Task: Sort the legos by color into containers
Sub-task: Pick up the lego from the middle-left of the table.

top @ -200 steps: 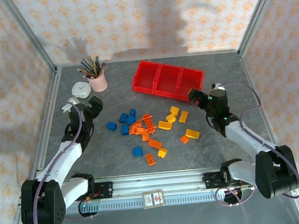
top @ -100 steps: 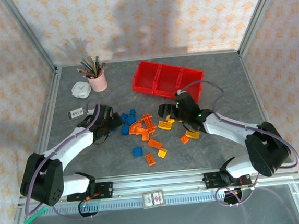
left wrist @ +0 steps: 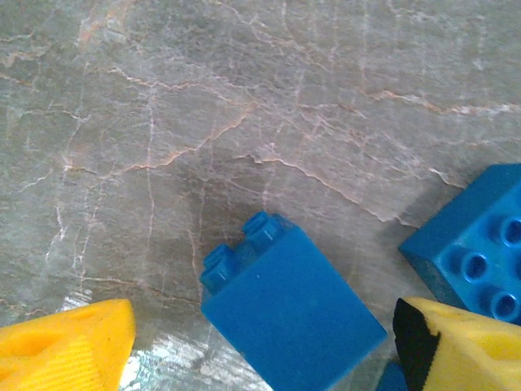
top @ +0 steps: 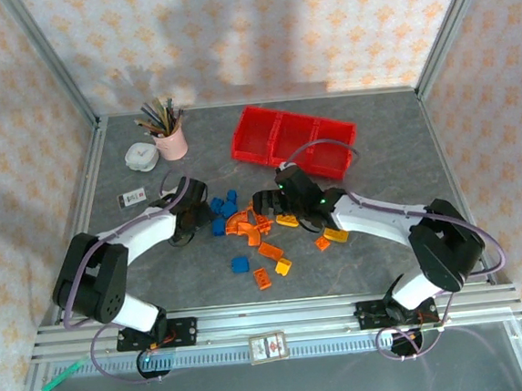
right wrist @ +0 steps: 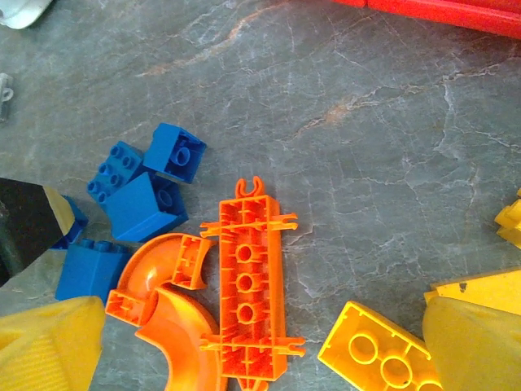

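My left gripper [left wrist: 269,350] is low over the table, open, with a blue lego brick [left wrist: 289,309] lying on its side between its yellow fingertips [left wrist: 69,346]. The right-hand tip is almost at the brick and the left-hand tip stands apart from it. From above, the left gripper [top: 190,222] is at the left edge of the blue cluster [top: 221,208]. My right gripper [right wrist: 260,350] hangs open above a long orange piece [right wrist: 248,285], with curved orange pieces [right wrist: 159,305] and a yellow brick [right wrist: 378,350] beside it. From above, the right gripper [top: 266,201] is over the orange pile. The red containers [top: 293,140] stand behind.
A pink pencil cup [top: 171,141] and a white round dish [top: 141,157] stand at the back left, with a small tag [top: 133,197] near them. Loose yellow [top: 336,235], orange [top: 270,249] and blue [top: 240,264] legos lie nearer the front rail [top: 272,321].
Both arms have swung inward to the lego pile. The left gripper came down over a blue brick and its jaws have narrowed. The right gripper moved left from the bins to the orange pieces.
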